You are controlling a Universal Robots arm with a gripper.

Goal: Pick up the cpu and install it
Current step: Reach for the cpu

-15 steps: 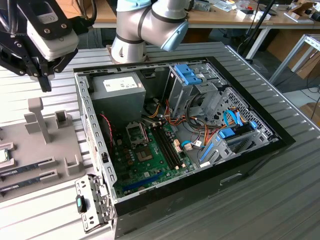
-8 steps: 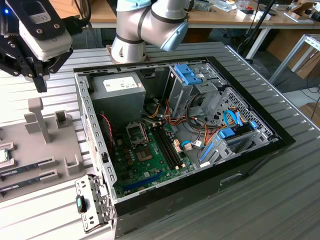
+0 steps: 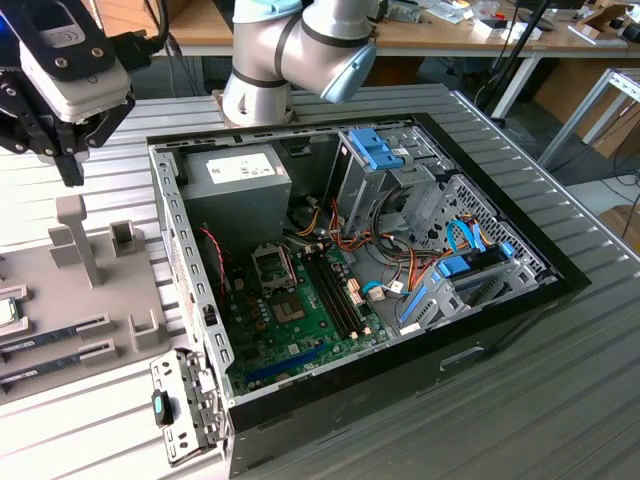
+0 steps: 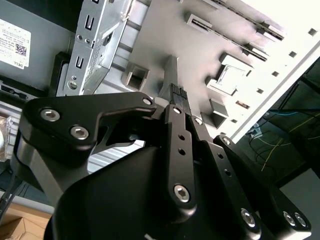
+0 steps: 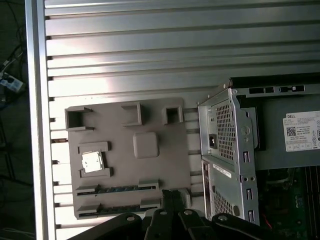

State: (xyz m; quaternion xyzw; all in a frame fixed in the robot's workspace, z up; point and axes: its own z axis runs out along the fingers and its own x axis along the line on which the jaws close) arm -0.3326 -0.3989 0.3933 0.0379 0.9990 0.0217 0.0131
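Observation:
The cpu [image 5: 92, 161], a small silvery square with a thin green rim, lies in a pocket of the grey holder tray [image 5: 170, 150]. In the exterior view the cpu [image 3: 8, 312] is at the far left edge, on the same tray [image 3: 60, 290]. My gripper [image 3: 72, 172] hangs above the tray's far end, well apart from the cpu. Its black fingers [image 4: 175, 97] are shut with nothing between them; in the first wrist view the gripper [image 5: 174, 196] is near the tray's edge by the case. The empty square socket [image 3: 272, 265] sits on the green motherboard.
Two memory sticks [image 5: 117, 189] lie in slots of the tray. The open computer case [image 3: 520, 300] fills the middle, holding a grey power-supply box [image 3: 245, 170], blue drive brackets and cables. A loose metal bracket [image 3: 185, 405] lies by its near corner. The table is ribbed metal.

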